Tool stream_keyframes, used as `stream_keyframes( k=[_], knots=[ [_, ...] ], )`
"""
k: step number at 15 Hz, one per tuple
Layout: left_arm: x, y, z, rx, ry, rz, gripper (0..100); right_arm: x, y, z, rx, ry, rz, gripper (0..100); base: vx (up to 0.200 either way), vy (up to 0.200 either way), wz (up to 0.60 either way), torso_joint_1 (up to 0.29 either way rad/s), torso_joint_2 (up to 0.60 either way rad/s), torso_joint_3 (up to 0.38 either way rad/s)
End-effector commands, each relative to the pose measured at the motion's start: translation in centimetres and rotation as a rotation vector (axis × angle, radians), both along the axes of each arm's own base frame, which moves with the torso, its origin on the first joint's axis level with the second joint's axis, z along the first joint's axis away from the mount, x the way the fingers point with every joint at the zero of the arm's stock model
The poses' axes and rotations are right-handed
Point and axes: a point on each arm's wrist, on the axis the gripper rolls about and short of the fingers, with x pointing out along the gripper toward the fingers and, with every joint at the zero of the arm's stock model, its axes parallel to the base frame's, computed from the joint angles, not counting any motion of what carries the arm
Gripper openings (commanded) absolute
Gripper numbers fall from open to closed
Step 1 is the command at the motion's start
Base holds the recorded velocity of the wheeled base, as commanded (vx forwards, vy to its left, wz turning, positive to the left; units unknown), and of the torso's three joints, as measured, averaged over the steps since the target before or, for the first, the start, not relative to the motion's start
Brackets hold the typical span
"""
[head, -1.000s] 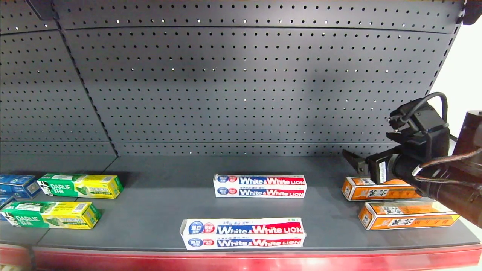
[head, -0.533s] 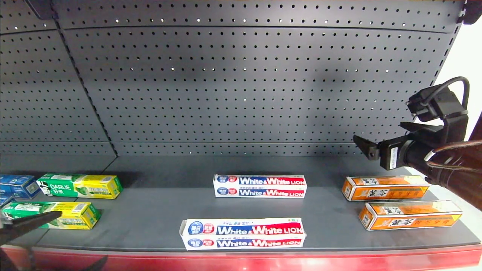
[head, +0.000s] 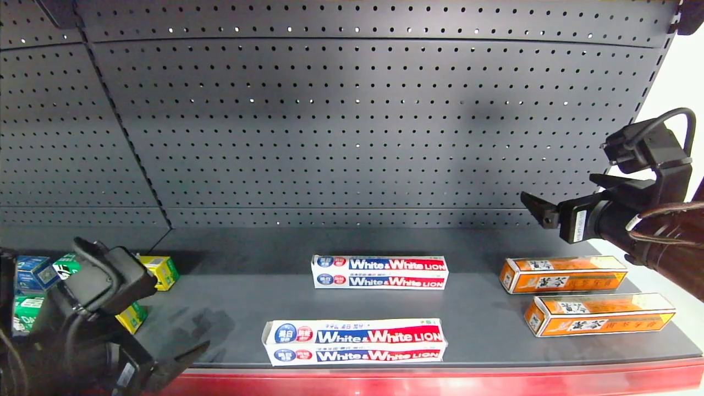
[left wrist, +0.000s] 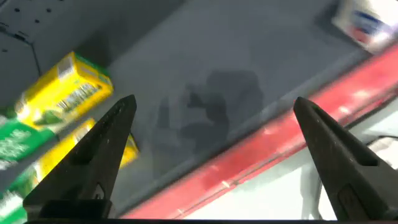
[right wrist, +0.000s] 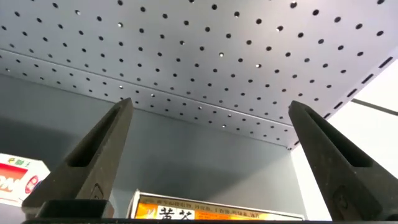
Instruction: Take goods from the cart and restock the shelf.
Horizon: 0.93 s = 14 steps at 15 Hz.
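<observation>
Toothpaste boxes lie on the dark shelf (head: 247, 286): two white, red and blue boxes (head: 379, 271) (head: 355, 341) in the middle and two orange boxes (head: 562, 274) (head: 597, 313) at the right. Green and yellow boxes (head: 159, 269) at the left are partly hidden by my left arm. My left gripper (head: 184, 360) is open and empty at the shelf's front left edge, near the green and yellow boxes (left wrist: 62, 93). My right gripper (head: 536, 209) hangs open and empty above the rear orange box (right wrist: 217, 214).
A perforated back panel (head: 357, 137) closes the shelf behind. A red lip (head: 440, 379) runs along the front edge. A blue box (head: 30, 270) sits at the far left. Bare shelf lies between the box groups.
My left arm has come into view at the lower left, covering the green and yellow boxes. My right gripper has risen off the orange boxes and drawn slightly right.
</observation>
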Motion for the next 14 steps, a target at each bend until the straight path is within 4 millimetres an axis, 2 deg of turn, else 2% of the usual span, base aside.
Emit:
stream_keyframes(
  k=[1, 5, 9, 12, 14],
  knots=[
    [2.1, -0.8, -0.6, 0.017, 0.053, -0.016, 100, 0.0, -0.1, 0.0, 0.0, -0.004, -0.002, 100, 0.0, 0.0, 0.0, 0.0, 0.0, 0.0],
    [3.2, -2.7, -0.7, 0.026, 0.072, -0.095, 100, -0.2, -0.4, -0.3, -0.003, 0.003, -0.009, 100, 0.0, 0.0, 0.0, 0.0, 0.0, 0.0],
    [3.9, -3.4, -1.2, 0.033, 0.101, -0.115, 100, -0.2, -0.5, -0.5, -0.005, 0.008, -0.009, 100, 0.0, 0.0, 0.0, 0.0, 0.0, 0.0],
    [4.7, -4.6, -0.6, 0.026, 0.084, -0.153, 100, -0.1, -0.4, -0.5, -0.009, 0.01, 0.001, 100, 0.0, 0.0, 0.0, 0.0, 0.0, 0.0],
    [4.5, -5.5, -0.2, 0.024, 0.072, -0.192, 100, -0.1, -0.4, -0.6, -0.01, 0.013, 0.001, 100, 0.0, 0.0, 0.0, 0.0, 0.0, 0.0]
  ],
)
